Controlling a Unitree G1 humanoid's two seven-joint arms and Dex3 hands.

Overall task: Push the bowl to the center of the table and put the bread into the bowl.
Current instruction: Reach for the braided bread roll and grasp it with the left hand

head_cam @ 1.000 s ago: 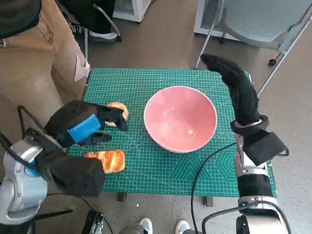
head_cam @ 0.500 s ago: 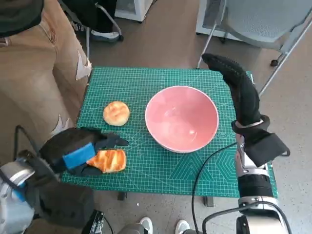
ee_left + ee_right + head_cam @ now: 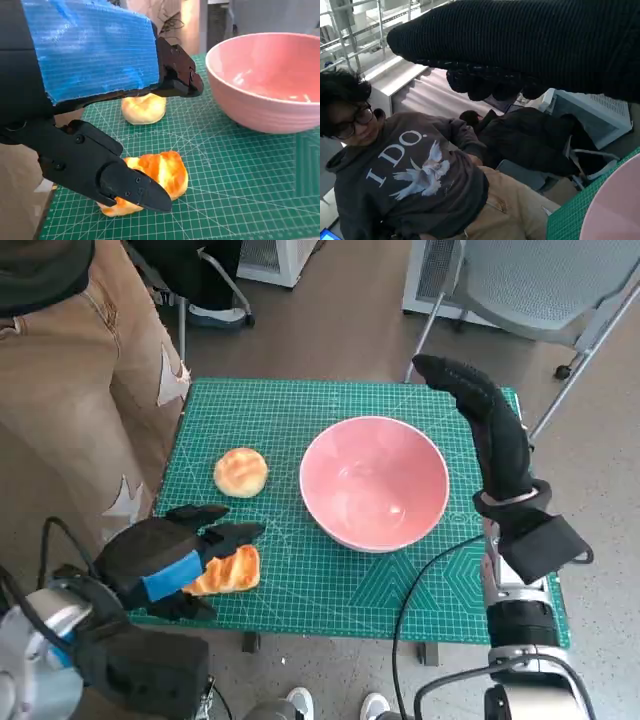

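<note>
At the far left of your head view, a person (image 3: 70, 370) in tan trousers stands against the table's left edge. Just inside that edge your left hand (image 3: 165, 560) hangs low over the near-left corner of the green cutting mat (image 3: 330, 590) that covers the table (image 3: 425, 648). Its fingers (image 3: 127, 187) are spread apart and hold nothing. The left wrist view shows one lower finger lying in front of the golden bread (image 3: 228, 571), while an upper finger reaches out above it; you cannot tell from these views whether any finger touches the crust. The bread lies flat on the mat near the front edge.

Beyond it, farther from you, a round bun (image 3: 240, 471) sits on the mat, apart from the bread and just left of the bowl. The pink bowl (image 3: 374, 483) stands upright, a little right of the mat's middle, with nothing in it.

Right of the bowl, your right hand (image 3: 478, 400) is raised above the far-right corner of the mat, clear of the rim. Its gloved fingers are stretched out and grip nothing. A grey chair (image 3: 540, 290) stands on the floor beyond that corner.
</note>
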